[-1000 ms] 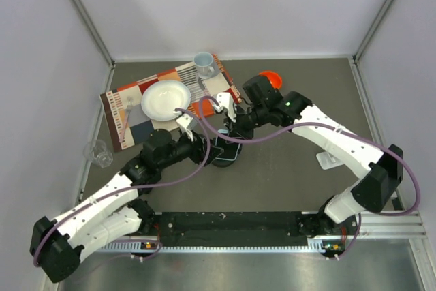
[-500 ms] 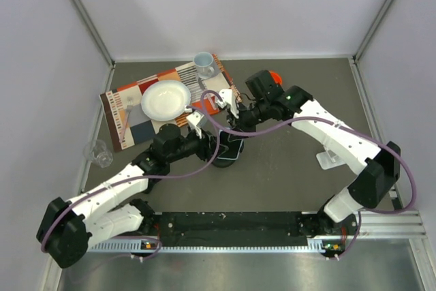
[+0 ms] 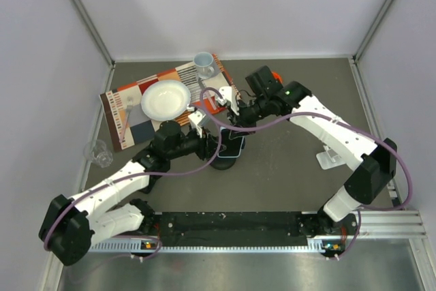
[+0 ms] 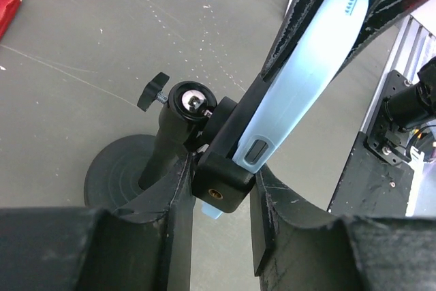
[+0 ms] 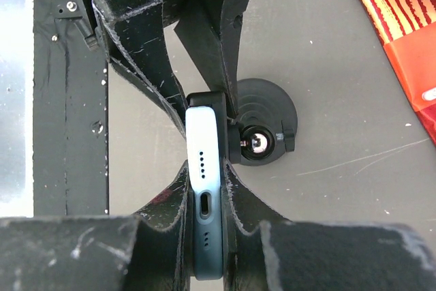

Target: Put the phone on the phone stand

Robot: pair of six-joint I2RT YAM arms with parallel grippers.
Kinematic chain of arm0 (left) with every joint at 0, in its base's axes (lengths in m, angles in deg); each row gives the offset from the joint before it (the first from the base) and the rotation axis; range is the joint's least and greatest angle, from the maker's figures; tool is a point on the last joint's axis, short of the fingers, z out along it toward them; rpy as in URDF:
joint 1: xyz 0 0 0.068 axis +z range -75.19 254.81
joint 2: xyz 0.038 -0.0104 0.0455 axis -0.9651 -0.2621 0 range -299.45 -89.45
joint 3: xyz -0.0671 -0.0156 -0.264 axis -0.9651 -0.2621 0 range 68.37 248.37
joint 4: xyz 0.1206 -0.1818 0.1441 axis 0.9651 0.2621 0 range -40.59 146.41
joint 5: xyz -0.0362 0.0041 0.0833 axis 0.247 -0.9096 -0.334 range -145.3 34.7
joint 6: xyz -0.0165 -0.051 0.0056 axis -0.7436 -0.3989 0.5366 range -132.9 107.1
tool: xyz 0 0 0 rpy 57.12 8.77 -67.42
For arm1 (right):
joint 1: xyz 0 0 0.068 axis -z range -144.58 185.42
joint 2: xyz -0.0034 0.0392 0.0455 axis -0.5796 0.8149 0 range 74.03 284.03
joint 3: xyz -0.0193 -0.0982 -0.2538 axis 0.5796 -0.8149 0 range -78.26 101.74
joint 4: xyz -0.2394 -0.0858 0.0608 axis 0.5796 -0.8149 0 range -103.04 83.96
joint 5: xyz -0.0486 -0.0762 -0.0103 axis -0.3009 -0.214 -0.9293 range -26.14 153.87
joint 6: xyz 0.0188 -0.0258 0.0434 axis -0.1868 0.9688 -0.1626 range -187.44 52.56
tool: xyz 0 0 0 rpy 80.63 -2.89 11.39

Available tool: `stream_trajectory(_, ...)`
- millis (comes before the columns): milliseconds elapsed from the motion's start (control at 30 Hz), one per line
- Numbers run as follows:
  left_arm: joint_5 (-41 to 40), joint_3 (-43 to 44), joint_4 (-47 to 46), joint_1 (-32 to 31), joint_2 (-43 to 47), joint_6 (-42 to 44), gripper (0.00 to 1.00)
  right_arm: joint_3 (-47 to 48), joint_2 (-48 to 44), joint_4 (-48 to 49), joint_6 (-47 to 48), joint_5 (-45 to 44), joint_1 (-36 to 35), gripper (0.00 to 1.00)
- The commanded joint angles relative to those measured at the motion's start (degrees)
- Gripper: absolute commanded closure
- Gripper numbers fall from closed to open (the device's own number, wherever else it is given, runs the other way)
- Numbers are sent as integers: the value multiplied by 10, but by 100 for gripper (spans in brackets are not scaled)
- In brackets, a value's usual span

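The black phone stand (image 3: 223, 161) has a round base (image 4: 116, 172), a ball joint (image 4: 193, 103) and a clamp (image 4: 221, 185). The phone (image 4: 310, 59), in a light blue case, lies tilted with its screen up, held in the clamp. My left gripper (image 4: 221, 192) is shut on the clamp from both sides; in the top view it (image 3: 210, 145) is just left of the stand. My right gripper (image 5: 206, 172) is shut on the phone (image 5: 203, 161) at its port end, above the stand base (image 5: 266, 110). In the top view it (image 3: 237, 127) is directly behind the stand.
A patterned placemat (image 3: 129, 103) at the back left carries a white plate (image 3: 165, 99), a fork (image 3: 127, 117) and a pale cup (image 3: 204, 64). A clear glass (image 3: 99, 152) stands at the left. An orange object (image 3: 274, 75) lies behind the right arm, and a white piece (image 3: 328, 159) at the right.
My left arm has reached forward and its gripper has closed round the stand's clamp. My right gripper has shifted the phone slightly left and back, over the stand.
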Motion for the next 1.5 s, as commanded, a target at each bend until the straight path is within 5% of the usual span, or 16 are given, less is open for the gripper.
stream_trajectory(0,8,14,-10,-6,18,-77,100,-38,15,81,-86,-77,-3,100)
stream_trajectory(200,-29,-1,29,11,41,-155,100,-93,-15,195,-162,-105,-10,99)
stream_trajectory(467,-39,-10,31,12,70,-158,100,-112,-34,240,-131,-231,-66,95)
stream_trajectory(667,-34,-20,16,12,76,-128,100,-81,-26,209,-150,-133,-45,68)
stream_trajectory(967,-46,-10,53,13,77,-104,99,-53,-19,180,-152,-64,-31,63)
stream_trajectory(1067,-66,2,91,14,98,-103,69,-47,-17,178,-153,-50,-31,63)
stream_trajectory(1267,-107,38,192,19,164,-106,30,-29,-5,171,-152,-13,-25,60)
stream_trajectory(1467,-175,88,292,22,213,-98,15,-6,14,169,-178,23,-16,53)
